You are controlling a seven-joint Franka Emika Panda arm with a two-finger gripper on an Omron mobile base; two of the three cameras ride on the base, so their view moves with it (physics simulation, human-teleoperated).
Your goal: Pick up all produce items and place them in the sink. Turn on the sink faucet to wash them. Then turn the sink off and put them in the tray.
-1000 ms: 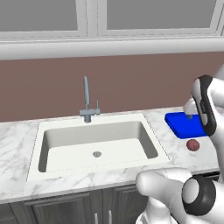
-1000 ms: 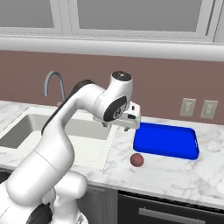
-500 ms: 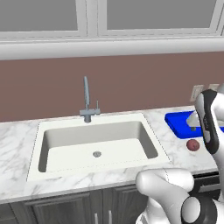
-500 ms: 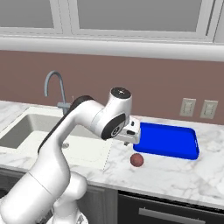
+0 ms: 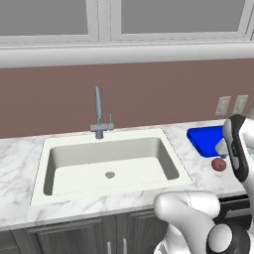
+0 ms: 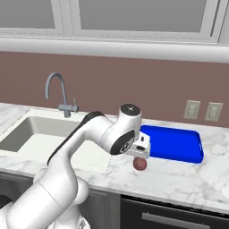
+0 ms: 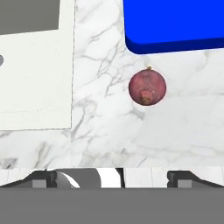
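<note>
Left base view: the red fruit lies on the marble counter, just in front of the blue tray.

Right base view: it sits directly below the gripper.

Hand view: jaws spread wide, empty; fruit ahead, slightly right. No writing legible.

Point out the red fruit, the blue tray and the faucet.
red fruit (image 7: 147,87), hand view, middle of its skin
blue tray (image 6: 172,143), right base view, flat floor
faucet (image 5: 97,106), left base view, upright spout
</note>
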